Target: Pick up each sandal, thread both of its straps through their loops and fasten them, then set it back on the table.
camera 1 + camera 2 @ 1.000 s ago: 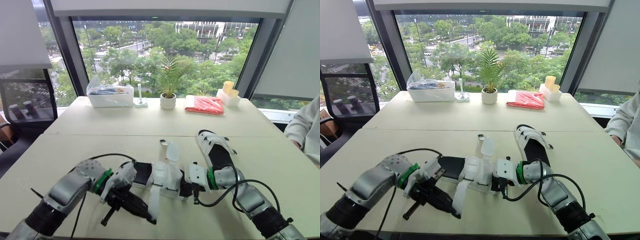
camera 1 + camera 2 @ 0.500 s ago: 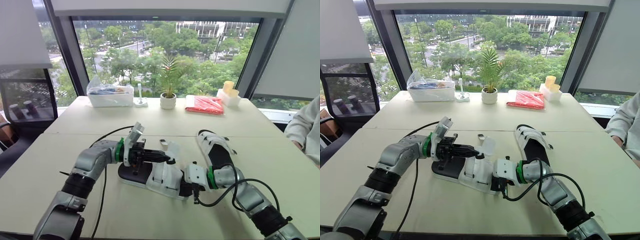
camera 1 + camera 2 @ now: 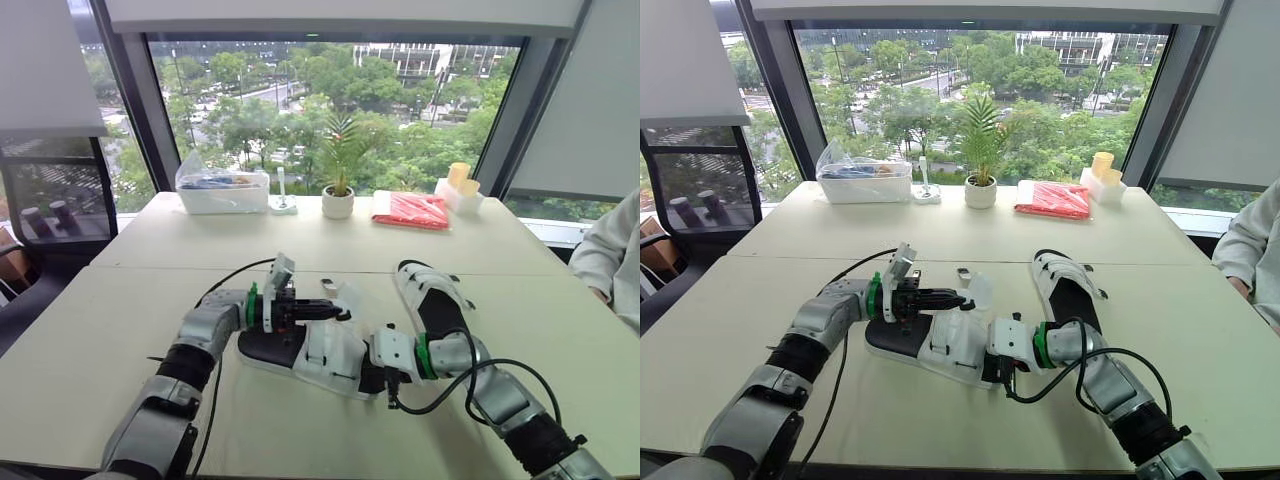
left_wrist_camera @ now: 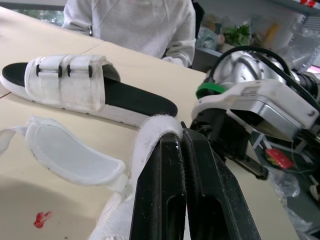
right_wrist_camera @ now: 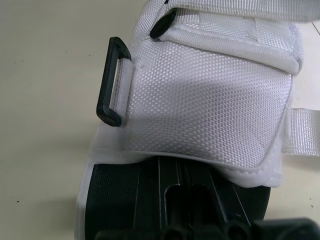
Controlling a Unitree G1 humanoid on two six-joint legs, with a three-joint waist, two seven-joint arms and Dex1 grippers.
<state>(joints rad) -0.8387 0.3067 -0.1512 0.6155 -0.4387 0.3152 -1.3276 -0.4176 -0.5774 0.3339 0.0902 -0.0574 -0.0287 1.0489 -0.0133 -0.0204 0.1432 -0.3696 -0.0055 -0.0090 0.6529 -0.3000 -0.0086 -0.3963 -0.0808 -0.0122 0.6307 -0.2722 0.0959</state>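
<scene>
— Where does the sandal (image 3: pixel 270 348) lie?

— Low on the bench (image 3: pixel 120 330), between our two hands. Its black sole runs from our left towards our right, with the white upper at the right end.

— And the left hand (image 3: pixel 342 313)?

— It reaches across the sole from our left to the upper. Its fingers are pressed together on a white strap (image 4: pixel 156 129), which folds over their tips. A second loose strap end lies just beside it.

— The right hand (image 3: pixel 375 372)?

— It meets the sandal's right end, right under the upper. We cannot tell whether it is clamped. A black loop (image 5: pixel 111 82) stands at the edge of the upper, and nothing passes through it.

— Is there another sandal?

— Yes, the other sandal (image 3: pixel 432 300) lies flat on the bench beyond our right arm, apart from the first. Both its straps lie closed across the upper. A person's pale sleeve (image 3: pixel 615 250) shows at the far right edge.
</scene>
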